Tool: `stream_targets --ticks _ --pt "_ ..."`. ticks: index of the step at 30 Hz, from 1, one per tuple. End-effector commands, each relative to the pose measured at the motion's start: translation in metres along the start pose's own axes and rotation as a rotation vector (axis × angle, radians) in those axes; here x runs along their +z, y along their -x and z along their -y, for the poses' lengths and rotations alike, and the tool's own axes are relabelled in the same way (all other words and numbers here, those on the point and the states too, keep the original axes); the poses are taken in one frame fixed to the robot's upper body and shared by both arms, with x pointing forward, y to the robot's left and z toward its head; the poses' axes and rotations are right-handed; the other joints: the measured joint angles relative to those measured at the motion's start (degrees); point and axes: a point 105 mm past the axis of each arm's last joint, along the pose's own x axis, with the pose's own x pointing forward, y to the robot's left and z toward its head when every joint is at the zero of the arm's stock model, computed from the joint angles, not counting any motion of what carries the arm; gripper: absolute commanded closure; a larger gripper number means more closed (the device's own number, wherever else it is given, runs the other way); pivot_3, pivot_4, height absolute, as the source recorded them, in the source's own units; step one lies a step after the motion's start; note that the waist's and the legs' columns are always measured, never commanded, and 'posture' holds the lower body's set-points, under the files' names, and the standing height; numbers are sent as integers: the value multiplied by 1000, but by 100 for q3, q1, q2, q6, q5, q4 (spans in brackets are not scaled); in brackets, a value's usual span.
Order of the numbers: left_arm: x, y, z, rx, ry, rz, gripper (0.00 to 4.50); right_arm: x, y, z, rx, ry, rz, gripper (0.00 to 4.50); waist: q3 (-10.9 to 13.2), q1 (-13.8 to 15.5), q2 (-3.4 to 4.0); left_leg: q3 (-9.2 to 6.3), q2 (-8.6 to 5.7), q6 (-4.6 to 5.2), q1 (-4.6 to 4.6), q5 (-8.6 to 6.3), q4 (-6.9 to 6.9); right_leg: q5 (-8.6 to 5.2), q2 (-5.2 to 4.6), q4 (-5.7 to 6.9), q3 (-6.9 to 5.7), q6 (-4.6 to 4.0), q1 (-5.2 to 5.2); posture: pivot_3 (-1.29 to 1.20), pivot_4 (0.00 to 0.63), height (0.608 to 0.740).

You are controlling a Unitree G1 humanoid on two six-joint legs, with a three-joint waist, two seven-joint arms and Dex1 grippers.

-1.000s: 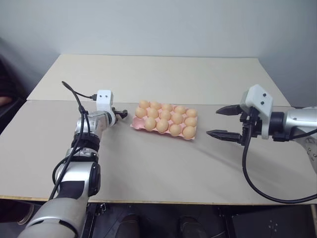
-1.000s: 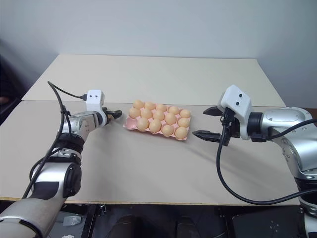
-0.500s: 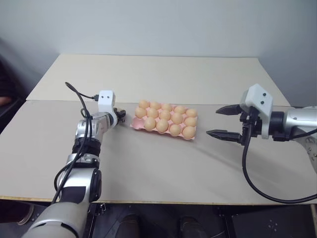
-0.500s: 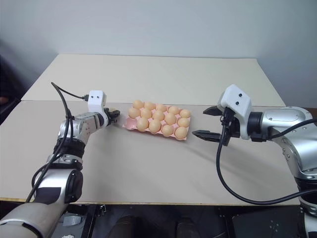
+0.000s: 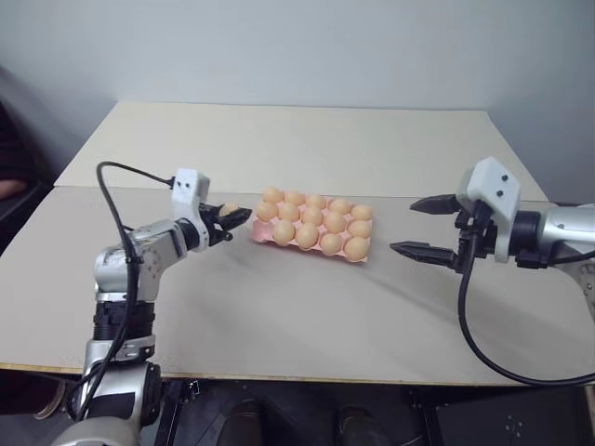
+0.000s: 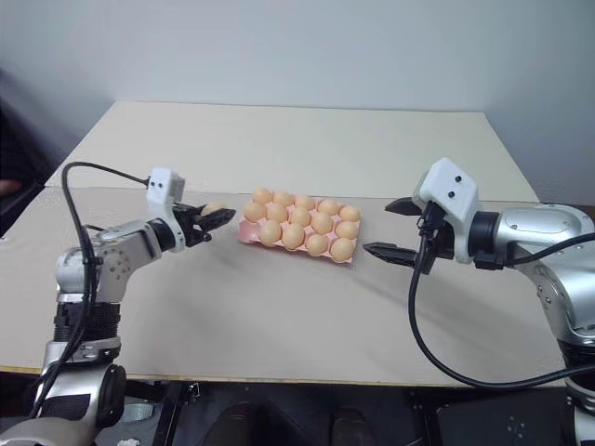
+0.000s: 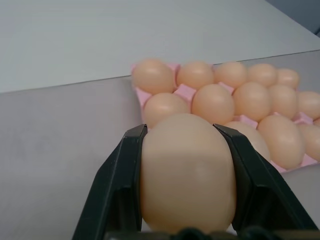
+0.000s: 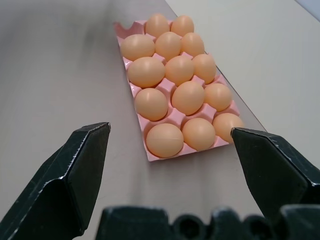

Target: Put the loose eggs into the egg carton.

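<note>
Egg between left hand fingers, just beside egg carton.

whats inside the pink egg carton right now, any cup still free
The egg carton holds tan eggs in three rows; the right wrist view shows fourteen. One bare cup shows: the corner cup nearest the left gripper is free. That gripper holds one more egg beside the carton.

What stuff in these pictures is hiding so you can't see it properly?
- Near cups of the carton: left wrist view, blocked by the egg in the left claw.
- One end of the carton: left wrist view, cut off by the picture's edge.
- A person: left eye view, mostly cut off by the edge.
</note>
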Motion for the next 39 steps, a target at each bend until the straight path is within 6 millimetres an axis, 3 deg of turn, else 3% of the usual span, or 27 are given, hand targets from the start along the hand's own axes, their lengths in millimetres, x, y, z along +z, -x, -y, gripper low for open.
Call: stream_targets --ticks 1,10,23,31,39 --pt "6 -12 11 -29 -61 48 2746 10 8 0 -34 34 24 0 0 -2 0 0 0 0 0 0 0 0 0 0 0 0 0 0 150 740" --pt "3 -30 17 -12 -102 44 2751 9 11 -3 -54 23 19 0 0 -13 0 -1 0 6 4 -3 1 0 2 -2 3 0 -1 0 150 740" --pt "-7 -33 15 11 -75 -14 2752 8 13 -3 -67 15 15 0 0 -12 0 -2 0 6 2 -3 1 0 2 -2 1 0 -1 0 150 740" --pt "-6 -32 12 43 -81 -7 192 8 12 -4 -60 13 20 0 0 -12 0 -2 0 6 2 -3 1 0 1 -3 1 0 -1 0 150 740" --pt "21 -19 13 1 -50 108 89 9 8 -3 -49 15 26 0 0 -14 0 -3 0 5 2 -3 1 0 2 -3 1 0 -1 0 150 740"
